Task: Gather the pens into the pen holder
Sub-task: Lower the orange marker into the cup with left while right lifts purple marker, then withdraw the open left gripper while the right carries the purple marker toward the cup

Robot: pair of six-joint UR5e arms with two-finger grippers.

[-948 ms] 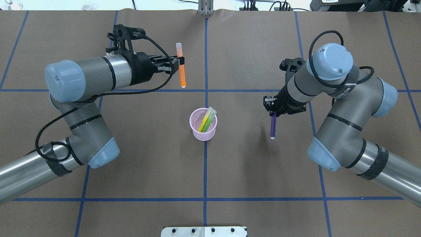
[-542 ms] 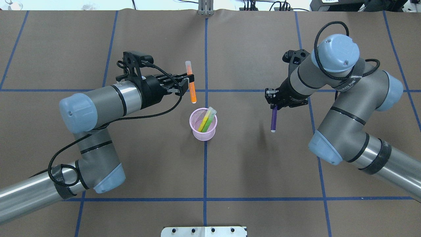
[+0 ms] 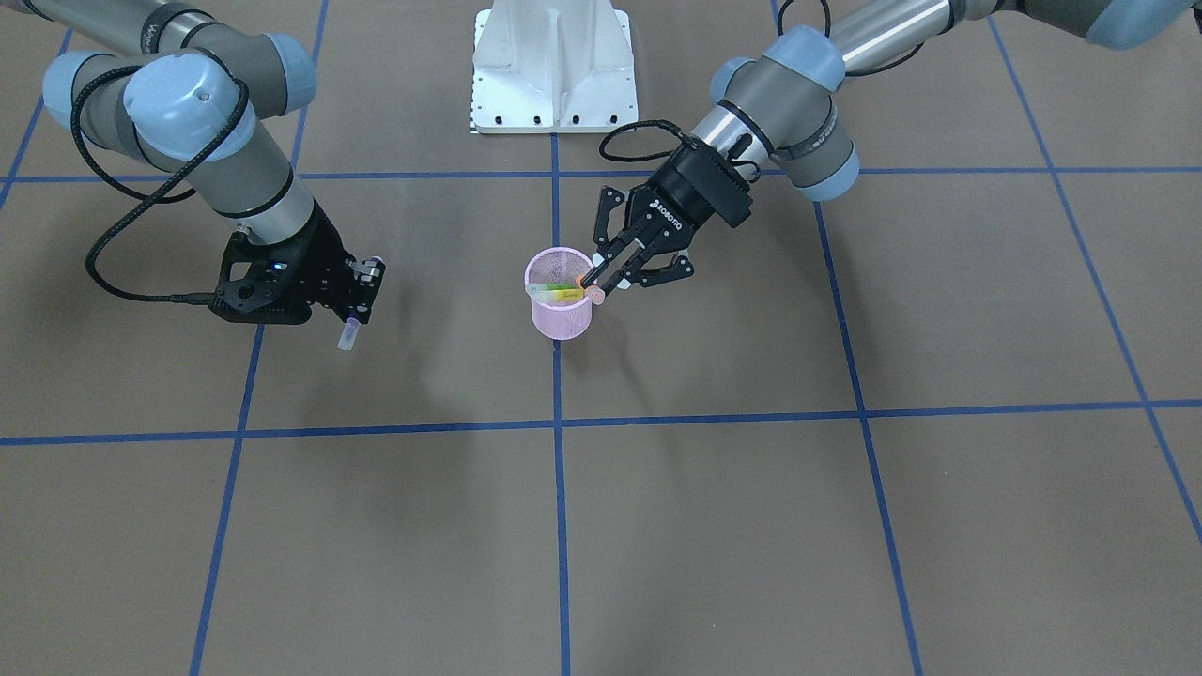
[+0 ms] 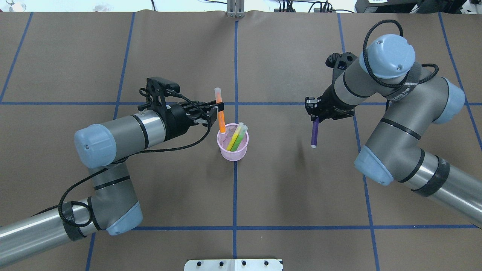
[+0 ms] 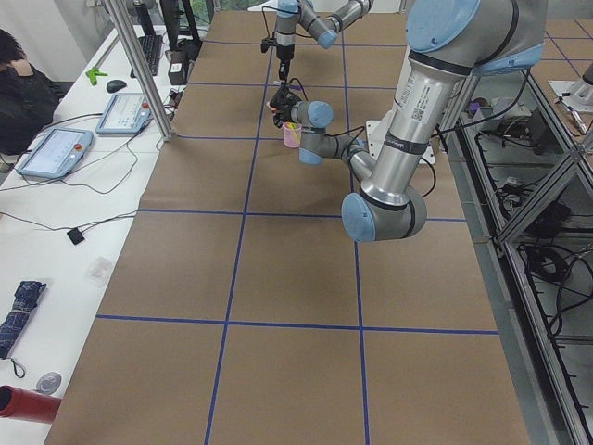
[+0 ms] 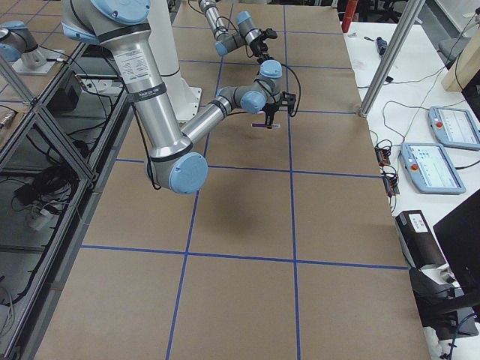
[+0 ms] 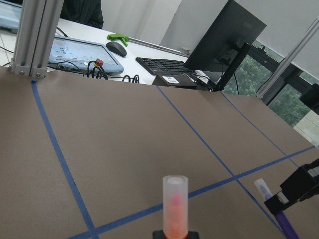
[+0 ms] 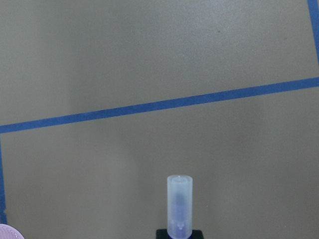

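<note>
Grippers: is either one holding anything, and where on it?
Left gripper clamps the orange pen about mid-length. Right gripper clamps the purple pen near its capped end.

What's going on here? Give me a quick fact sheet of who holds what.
Left gripper: shut on the orange pen, its lower end at the pen holder rim
Right gripper: shut on the purple pen, off to the holder's side
In holder: green pen, yellow pen
Left to drop in: orange, purple
</note>
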